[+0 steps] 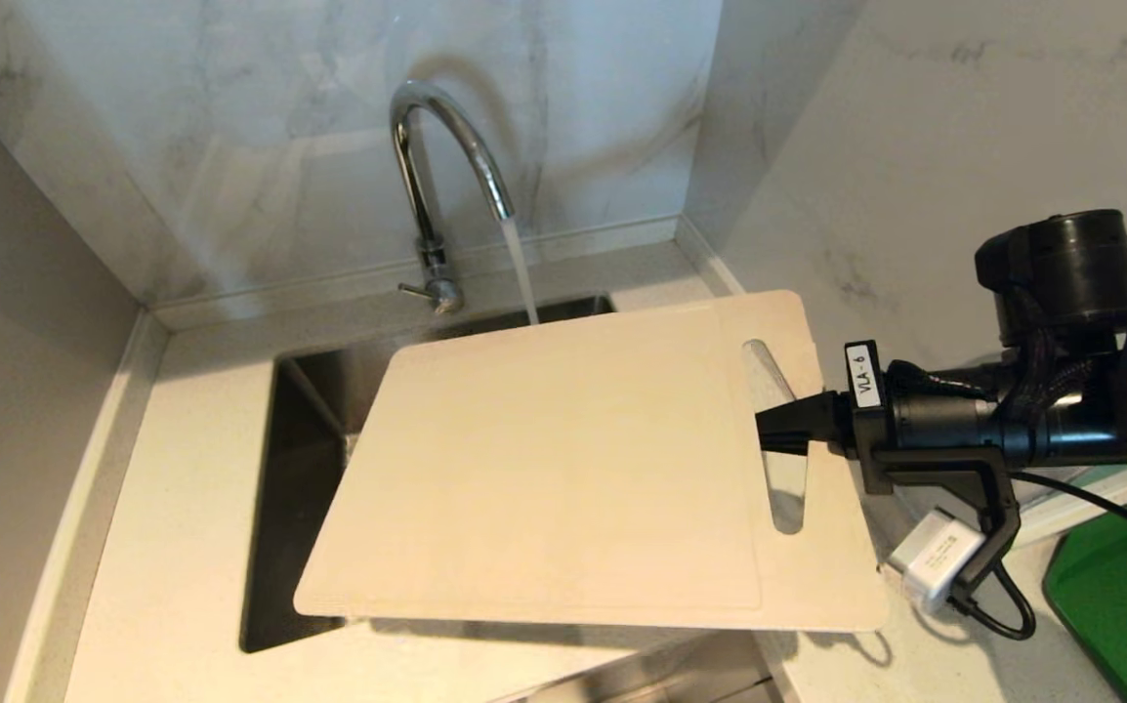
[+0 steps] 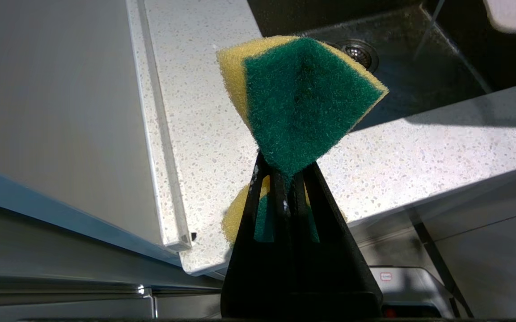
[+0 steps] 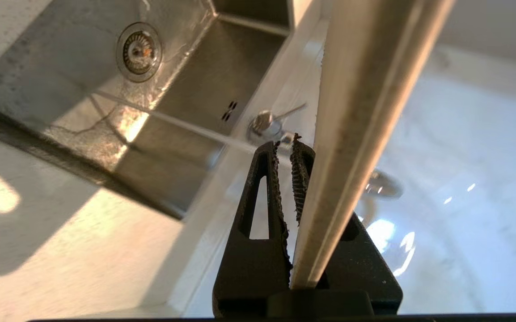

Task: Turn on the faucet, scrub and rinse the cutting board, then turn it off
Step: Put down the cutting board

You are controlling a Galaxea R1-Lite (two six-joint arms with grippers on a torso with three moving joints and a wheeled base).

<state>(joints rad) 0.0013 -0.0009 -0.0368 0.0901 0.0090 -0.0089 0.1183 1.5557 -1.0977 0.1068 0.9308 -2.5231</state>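
Observation:
The chrome faucet point(image 1: 427, 176) is running, and its stream point(image 1: 521, 273) drops behind the far edge of the cutting board point(image 1: 563, 469). This pale beige board hangs tilted over the sink point(image 1: 300, 430). My right gripper point(image 1: 769, 430) comes in from the right and is shut on the board's end at the handle slot point(image 1: 778, 439). In the right wrist view the board point(image 3: 365, 112) shows edge-on across my right gripper point(image 3: 285, 145), with the faucet's base point(image 3: 264, 125) beyond. My left gripper point(image 2: 285, 167) is outside the head view, near the counter's front edge, shut on a yellow and green sponge point(image 2: 302, 98).
A bright green mat point(image 1: 1125, 596) lies on the counter at the right, under my right arm. A white block point(image 1: 935, 558) is fixed by a black bracket to that arm. Marble walls close in behind and to the right. The speckled counter point(image 2: 204, 134) borders the sink basin point(image 2: 419, 71).

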